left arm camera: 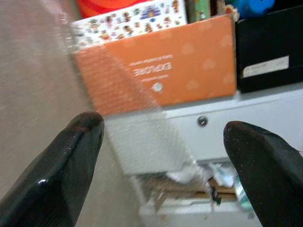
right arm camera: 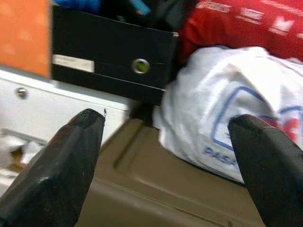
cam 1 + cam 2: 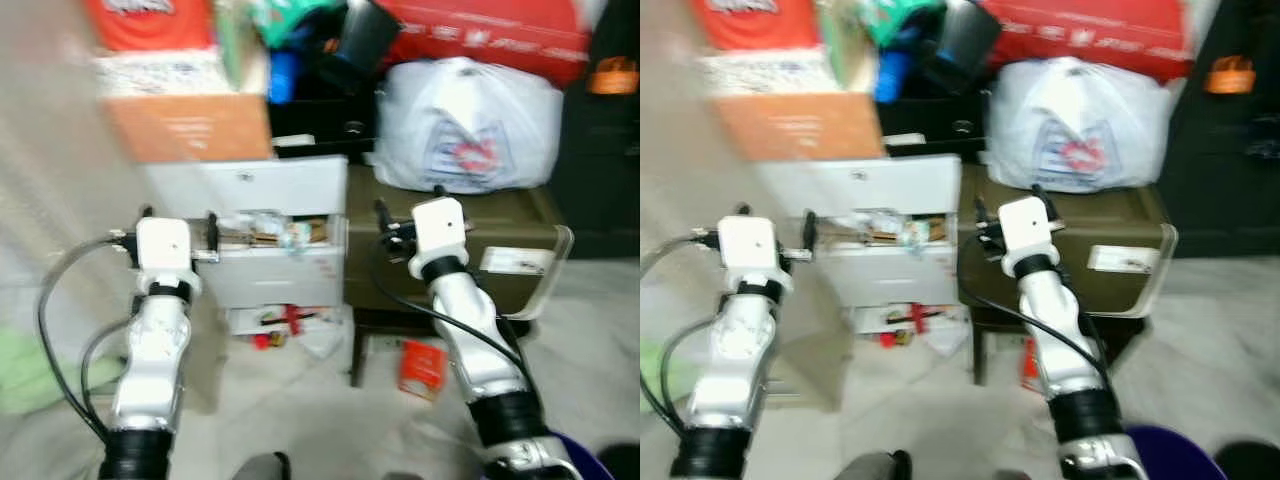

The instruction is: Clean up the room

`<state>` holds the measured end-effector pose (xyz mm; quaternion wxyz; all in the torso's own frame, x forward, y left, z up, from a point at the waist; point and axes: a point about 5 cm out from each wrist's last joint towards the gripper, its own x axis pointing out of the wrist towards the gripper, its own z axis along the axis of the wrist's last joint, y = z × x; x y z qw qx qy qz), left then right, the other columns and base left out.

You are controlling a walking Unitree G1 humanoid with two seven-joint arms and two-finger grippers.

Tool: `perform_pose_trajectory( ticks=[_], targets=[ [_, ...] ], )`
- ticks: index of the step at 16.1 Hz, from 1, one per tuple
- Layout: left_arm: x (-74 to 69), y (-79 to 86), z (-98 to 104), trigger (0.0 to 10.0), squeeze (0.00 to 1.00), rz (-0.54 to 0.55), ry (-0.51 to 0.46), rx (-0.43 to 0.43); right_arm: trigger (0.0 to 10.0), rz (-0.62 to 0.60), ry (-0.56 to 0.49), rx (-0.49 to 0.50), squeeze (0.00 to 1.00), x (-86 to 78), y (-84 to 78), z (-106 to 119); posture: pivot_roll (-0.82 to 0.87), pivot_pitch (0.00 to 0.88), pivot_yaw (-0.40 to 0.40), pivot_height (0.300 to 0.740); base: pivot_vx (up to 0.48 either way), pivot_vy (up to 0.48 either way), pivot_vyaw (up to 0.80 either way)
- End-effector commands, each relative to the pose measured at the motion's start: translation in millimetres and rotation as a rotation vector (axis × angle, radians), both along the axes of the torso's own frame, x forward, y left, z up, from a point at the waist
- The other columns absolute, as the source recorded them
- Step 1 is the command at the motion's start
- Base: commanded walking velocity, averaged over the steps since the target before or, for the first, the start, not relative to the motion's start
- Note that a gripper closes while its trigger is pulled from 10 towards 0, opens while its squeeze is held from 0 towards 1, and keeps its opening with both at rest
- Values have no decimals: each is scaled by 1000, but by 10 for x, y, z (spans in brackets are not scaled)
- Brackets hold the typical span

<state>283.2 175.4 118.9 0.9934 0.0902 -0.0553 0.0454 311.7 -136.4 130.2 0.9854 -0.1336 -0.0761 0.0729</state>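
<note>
1. Centre frame, head views: white drawer unit (image 3: 270, 235), one drawer open and stuffed with paper scraps and wrappers (image 3: 268, 230).
2. Orange box (image 3: 190, 125) sits on the unit, upper left. Black box (image 2: 111, 54) is beside it, blue and dark items piled on top.
3. Olive chest (image 3: 450, 235) is just right of the unit; white plastic bag (image 3: 470, 125) rests on it, red item (image 3: 490, 35) behind the bag.
4. Floor below the unit: red and white litter (image 3: 275, 330). Small red packet (image 3: 422, 368) lies under the chest.
5. Left gripper (image 1: 163, 156) is raised in front of the orange box and drawers, fingers wide apart, holding nothing.
6. Right gripper (image 2: 165, 161) is raised toward the chest and bag, fingers spread, holding nothing.
7. Heavy motion blur throughout.
</note>
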Motion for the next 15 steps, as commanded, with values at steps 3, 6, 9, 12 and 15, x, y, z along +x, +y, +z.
perform_pose_trajectory(
  ticks=[3,6,9,12,15],
  targets=[
    [11,7,7,10000,0,4,-1,5,10000,-2,-8,8,0,22,-4,26,-131,0,20,740,0,0,800],
    [6,14,1,10000,0,11,-1,2,10000,0,-8,8,0,21,-4,24,-128,0,18,740,0,0,800],
    [2,13,-3,10000,0,10,4,-2,10000,3,-6,8,0,21,-3,22,-128,0,17,740,0,0,800],
    [6,14,-10,10000,0,8,8,-4,10000,5,-4,7,0,23,3,19,-128,0,18,740,0,0,800],
    [11,12,-15,10000,0,0,13,-13,10000,2,-6,9,0,23,2,20,-129,0,20,740,0,0,533]
  ],
)
